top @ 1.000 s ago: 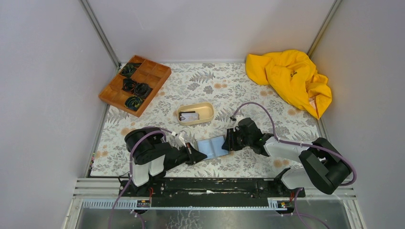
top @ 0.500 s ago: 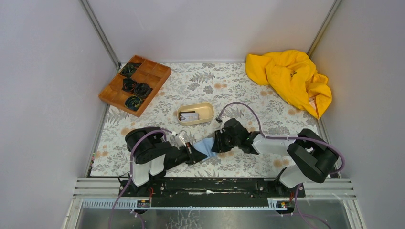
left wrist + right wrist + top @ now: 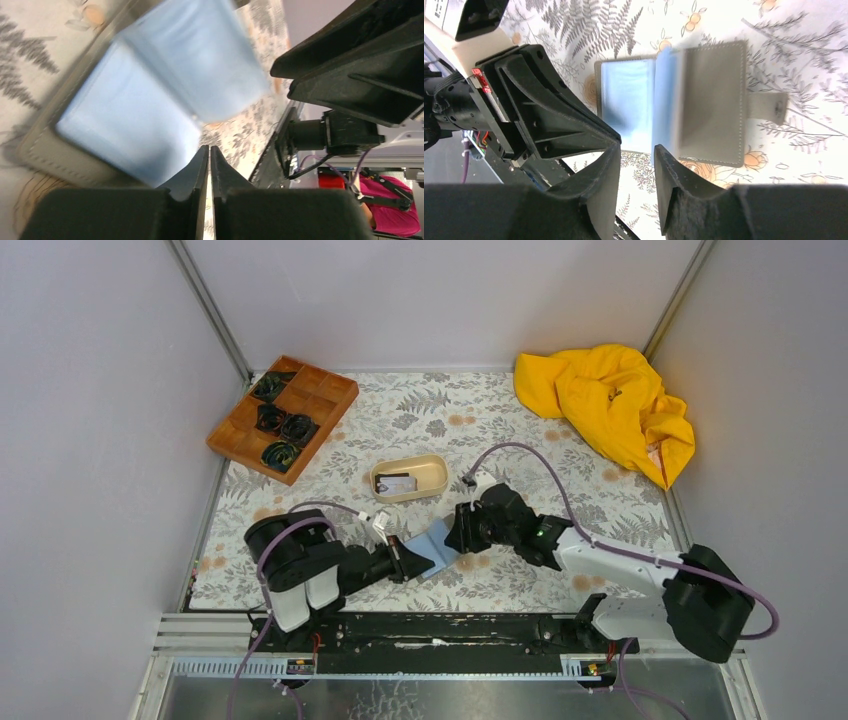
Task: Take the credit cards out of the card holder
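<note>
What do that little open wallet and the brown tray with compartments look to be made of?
The card holder looks like soft faux leather or fabric: matte grey outside, stitched along its edge, pale blue inside. The compartment tray seems wooden: warm brown, matte, with thin dividers.

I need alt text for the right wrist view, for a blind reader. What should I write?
An open card holder lies on a fern-patterned tablecloth, pale blue inside, its blue flap blurred. The right gripper, jaws apart, sits at the bottom just short of the holder; the left gripper, jaws together, points at its corner from the left.
</note>
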{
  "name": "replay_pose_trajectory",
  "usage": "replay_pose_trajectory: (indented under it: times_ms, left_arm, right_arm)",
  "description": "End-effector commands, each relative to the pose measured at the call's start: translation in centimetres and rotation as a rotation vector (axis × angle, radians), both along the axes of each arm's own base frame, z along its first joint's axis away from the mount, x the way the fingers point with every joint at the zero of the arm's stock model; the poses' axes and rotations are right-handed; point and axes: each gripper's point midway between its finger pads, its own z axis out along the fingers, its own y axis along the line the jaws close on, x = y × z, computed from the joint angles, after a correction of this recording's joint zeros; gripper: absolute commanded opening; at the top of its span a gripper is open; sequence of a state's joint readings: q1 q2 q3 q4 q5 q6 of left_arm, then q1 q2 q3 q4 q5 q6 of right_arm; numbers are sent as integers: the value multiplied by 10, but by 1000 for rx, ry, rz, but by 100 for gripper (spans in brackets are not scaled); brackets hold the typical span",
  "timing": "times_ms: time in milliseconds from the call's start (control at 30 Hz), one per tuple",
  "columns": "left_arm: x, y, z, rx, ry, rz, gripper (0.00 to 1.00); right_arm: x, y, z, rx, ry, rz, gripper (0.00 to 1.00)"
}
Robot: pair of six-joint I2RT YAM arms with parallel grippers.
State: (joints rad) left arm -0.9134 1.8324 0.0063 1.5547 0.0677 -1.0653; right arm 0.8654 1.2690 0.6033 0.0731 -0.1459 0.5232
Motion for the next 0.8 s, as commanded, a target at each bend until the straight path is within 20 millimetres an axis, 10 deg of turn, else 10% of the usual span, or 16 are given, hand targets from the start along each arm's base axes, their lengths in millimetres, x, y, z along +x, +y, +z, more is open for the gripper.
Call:
replay_pose_trajectory:
  times_ms: [0,233,400,567,767]
  left_arm:
    - [-8,9,19,-26,-86,-23,14]
    - [-8,-1,50,-83,-149,-65,31]
    - [14,9,55,54,-194,33,36]
    - [50,63,77,344,-246,315,98]
    - [54,108,104,416,-252,477,100]
  right_arm:
    - [15,-16,29,-35,-116,-70,40]
    - [14,-36,32,-24,-188,-124,70]
    - [10,-38,22,-40,-176,-108,70]
    - [12,-41,16,-50,-192,-115,70]
    - [28,-43,15,-137,-228,-127,70]
